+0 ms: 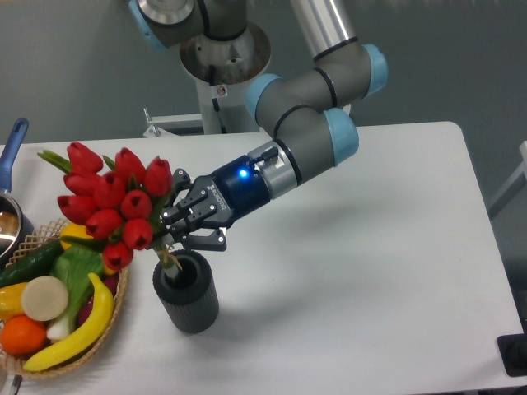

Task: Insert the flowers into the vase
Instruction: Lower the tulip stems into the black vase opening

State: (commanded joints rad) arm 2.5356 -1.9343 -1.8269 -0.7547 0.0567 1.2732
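gripper [171,232]: fingers closed round the flower stems, just under the buds and right above the vase mouth, so yeah, it's got hold of the bunch

flowers [111,197]: red tulip bunch, tilted, heads leaning up and to the left, overhanging the basket edge. Stem ends poke down into the vase opening, how deep I can't tell

vase [188,296]: dark grey ribbed cylinder standing upright on the table, near the front, just beside the basket

arm [309,123]: grey with light blue joint caps, reaches down from the back toward the left, blue light glowing on the wrist

basket [115,317]: wicker, at the left edge, holding a banana [78,333], a cucumber [31,262], something orange [20,335] and other produce

pot [10,216]: at the far left edge, blue handle sticking up, mostly cut off

table [370,271]: white top
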